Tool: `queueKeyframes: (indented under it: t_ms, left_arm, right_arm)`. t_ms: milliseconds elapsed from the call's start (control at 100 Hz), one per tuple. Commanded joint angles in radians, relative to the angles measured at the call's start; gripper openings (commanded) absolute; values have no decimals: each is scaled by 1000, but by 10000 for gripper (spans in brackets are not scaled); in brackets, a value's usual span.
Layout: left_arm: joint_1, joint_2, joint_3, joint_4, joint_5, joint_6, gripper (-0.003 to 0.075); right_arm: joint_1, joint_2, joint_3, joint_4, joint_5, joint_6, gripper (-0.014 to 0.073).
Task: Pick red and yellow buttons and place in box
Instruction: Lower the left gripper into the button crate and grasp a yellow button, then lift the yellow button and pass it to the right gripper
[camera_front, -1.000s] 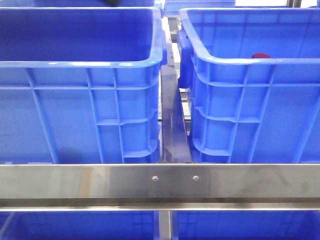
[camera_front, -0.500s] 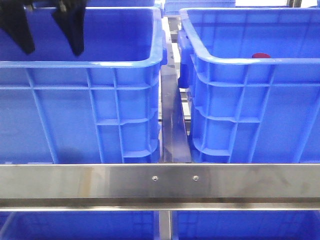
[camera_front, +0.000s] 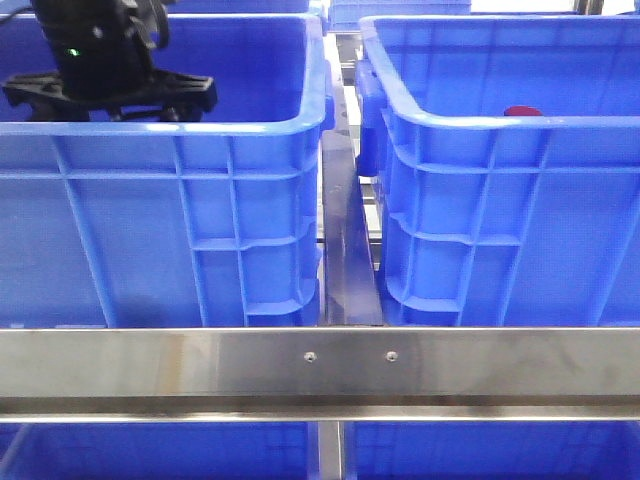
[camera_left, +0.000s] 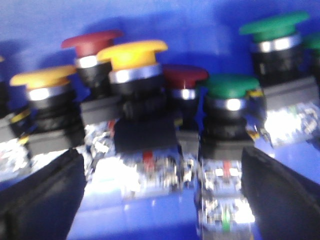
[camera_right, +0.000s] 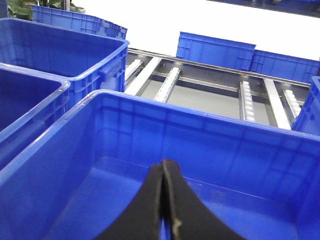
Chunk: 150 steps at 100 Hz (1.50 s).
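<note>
In the left wrist view my left gripper is open, its black fingers wide apart low over a cluster of push buttons on the blue crate floor. Between and beyond the fingers stand a yellow button, a second yellow one and two red buttons. In the front view the left wrist sits inside the left crate, its fingers hidden by the rim. My right gripper is shut over the right crate. A sliver of a red cap shows behind its tips.
Green-capped buttons stand among the red and yellow ones. In the front view a red cap peeks over the right crate's near rim. A steel rail runs across the front. More blue crates and roller tracks lie beyond.
My left arm has come down from above into the left crate: out of view at first, then open fingers at the top, now the wrist is low behind the rim.
</note>
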Motion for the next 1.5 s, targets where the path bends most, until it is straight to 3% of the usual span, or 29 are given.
queueKeyframes:
  t_ms: [0, 240, 310, 480, 650, 790, 970, 1280, 1410, 1490]
  left_arm:
    - [-5, -35, -31, 0, -42, -14, 587]
    - [-5, -18, -31, 7, -42, -14, 566]
    - [-5, -18, -31, 9, -42, -14, 486]
    - [-5, -18, -31, 15, -42, -14, 196]
    - [-5, -21, -33, 15, -32, -3, 43]
    - [-5, -68, -39, 13, -25, 16, 31]
    - [-5, -195, -39, -75, -16, 163, 31]
    - [-12, -356, -39, -556, 36, 645, 31]
    - [-52, -363, -39, -756, 91, 877, 31]
    - [-89, -361, -39, -812, 120, 947, 31]
  right_arm:
    - [-2, -4, -26, 106, 33, -2, -60]
    - [-2, -4, -26, 106, 33, -2, -60]
    - [-2, -4, -26, 106, 33, -2, -60]
    - [-2, -4, -26, 106, 33, -2, -60]
    - [-2, -4, -26, 106, 33, -2, -60]
    - [-2, -4, -26, 106, 33, -2, -60]
    - [-2, -4, -26, 106, 52, -2, -60]
    - [-2, -3, -33, 106, 114, -1, -60]
    - [-2, 16, -65, 106, 132, 41, -60]
    - [-2, 45, -101, 106, 145, 81, -60]
